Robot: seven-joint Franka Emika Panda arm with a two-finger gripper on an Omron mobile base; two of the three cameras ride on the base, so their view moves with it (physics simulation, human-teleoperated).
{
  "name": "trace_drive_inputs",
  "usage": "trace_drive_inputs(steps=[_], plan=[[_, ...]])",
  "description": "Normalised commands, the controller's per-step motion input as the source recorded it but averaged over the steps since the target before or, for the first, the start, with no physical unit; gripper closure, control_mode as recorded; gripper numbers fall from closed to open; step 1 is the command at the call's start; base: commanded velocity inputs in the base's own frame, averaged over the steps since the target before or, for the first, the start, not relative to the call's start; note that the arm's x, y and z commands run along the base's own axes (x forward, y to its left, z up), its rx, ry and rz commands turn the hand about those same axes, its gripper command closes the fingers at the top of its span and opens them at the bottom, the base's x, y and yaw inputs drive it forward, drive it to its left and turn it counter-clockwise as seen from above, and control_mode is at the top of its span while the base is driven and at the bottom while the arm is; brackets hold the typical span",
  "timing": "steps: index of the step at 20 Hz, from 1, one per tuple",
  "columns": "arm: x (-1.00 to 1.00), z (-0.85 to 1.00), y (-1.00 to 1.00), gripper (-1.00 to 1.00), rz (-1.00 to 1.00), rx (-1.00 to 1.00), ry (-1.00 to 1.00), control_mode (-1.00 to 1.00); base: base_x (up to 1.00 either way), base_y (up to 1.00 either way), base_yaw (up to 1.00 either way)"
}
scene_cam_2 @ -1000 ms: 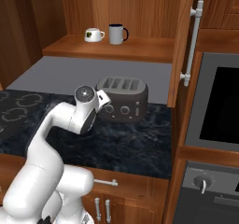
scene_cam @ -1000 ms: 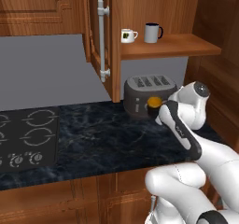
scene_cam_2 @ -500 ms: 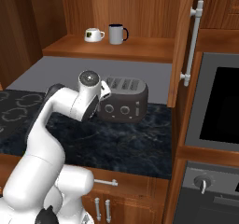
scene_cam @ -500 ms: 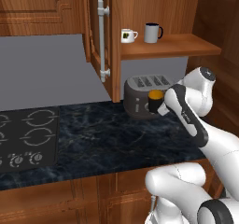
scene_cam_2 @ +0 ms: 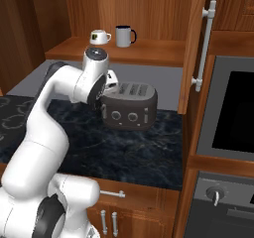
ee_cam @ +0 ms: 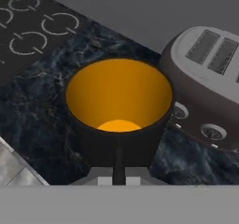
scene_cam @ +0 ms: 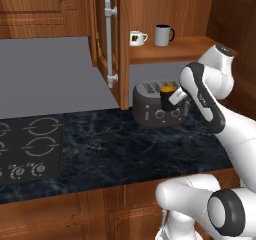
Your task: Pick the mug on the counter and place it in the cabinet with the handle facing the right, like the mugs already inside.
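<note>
The gripper is clamped on the handle of the mug, holding it upright in the air above the counter. The mug hangs just in front of the toaster, below the cabinet shelf where a white mug and a grey mug stand.

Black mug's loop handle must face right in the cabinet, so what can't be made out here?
- Loop handle: hand view looks into the mug; the handle is seen only edge-on, between the fingers.
- End effector pads: closed on the mug's handle.
- Mug in left base view: too small.
- Right base view: arm covers it.
</note>
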Motion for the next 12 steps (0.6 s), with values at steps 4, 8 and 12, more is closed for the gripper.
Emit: trace_drive_inputs(steps=[4, 8, 12], plan=[[0.0, 0.48, -0.03, 1.0, -0.07, 0.12, 0.19, -1.0, 0.0, 0.0, 0.0], [-0.11, 0.15, -0.03, 1.0, 0.0, 0.02, -0.12, -1.0, 0.0, 0.0, 0.0], [-0.34, 0.0, -0.03, 1.0, 0.06, -0.05, -0.33, -1.0, 0.0, 0.0, 0.0]])
